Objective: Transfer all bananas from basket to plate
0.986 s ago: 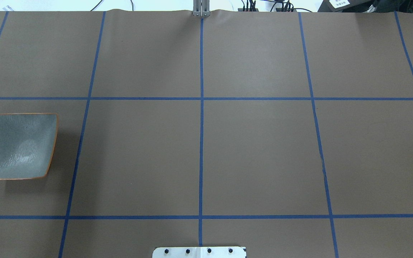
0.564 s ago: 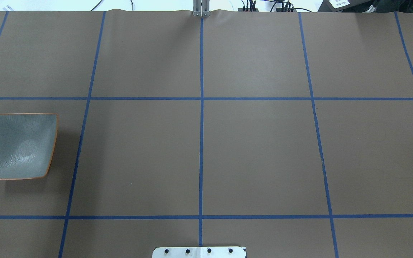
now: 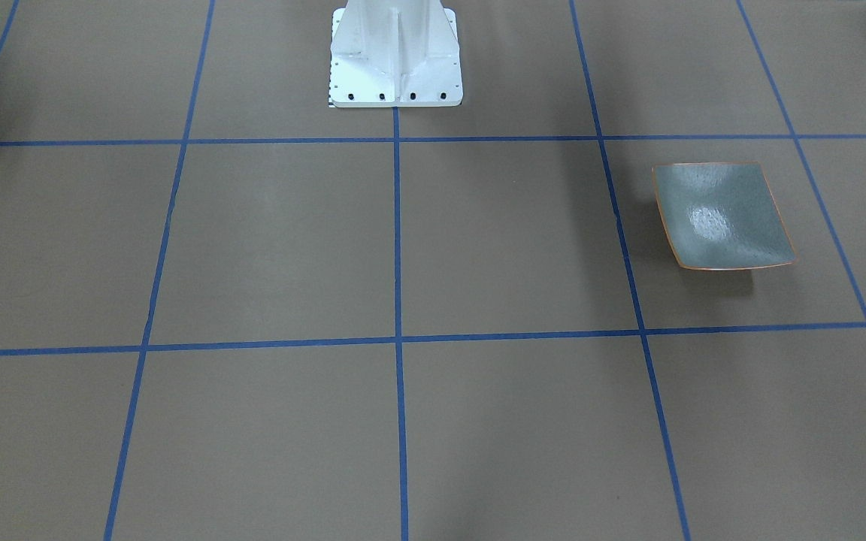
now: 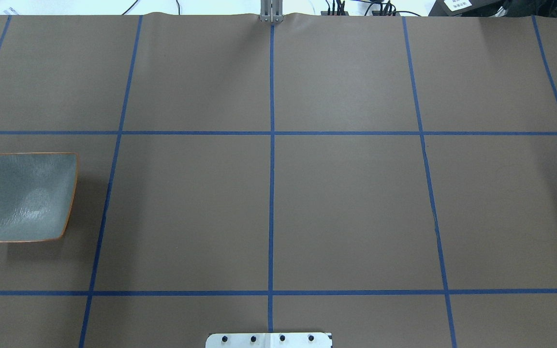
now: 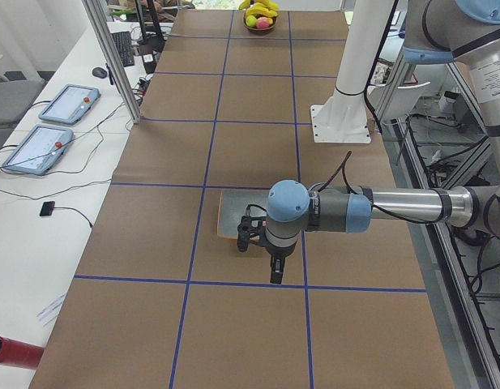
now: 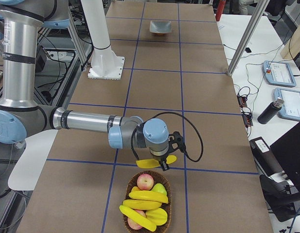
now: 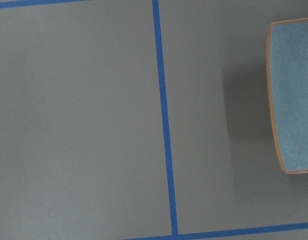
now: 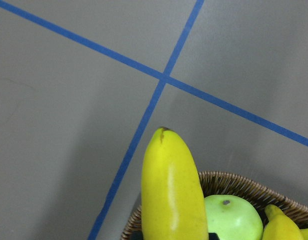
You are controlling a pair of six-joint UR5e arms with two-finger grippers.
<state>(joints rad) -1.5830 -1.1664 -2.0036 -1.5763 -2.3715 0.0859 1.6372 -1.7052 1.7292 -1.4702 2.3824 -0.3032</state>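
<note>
The right fingers [image 6: 164, 165] are closed on one banana [image 8: 173, 190] and hold it in the air; in the wrist view, dark slivers of them flank it. Just below them sits the basket [image 8: 231, 179], holding more bananas [image 6: 147, 195], a green apple [image 8: 231, 217] and a reddish apple [image 6: 145, 181]. The left fingers [image 5: 275, 271] point down over the table [image 5: 152, 243]; I cannot tell how far open they are. The plate [image 5: 233, 212] lies just beside them, well apart from the right fingers.
</note>
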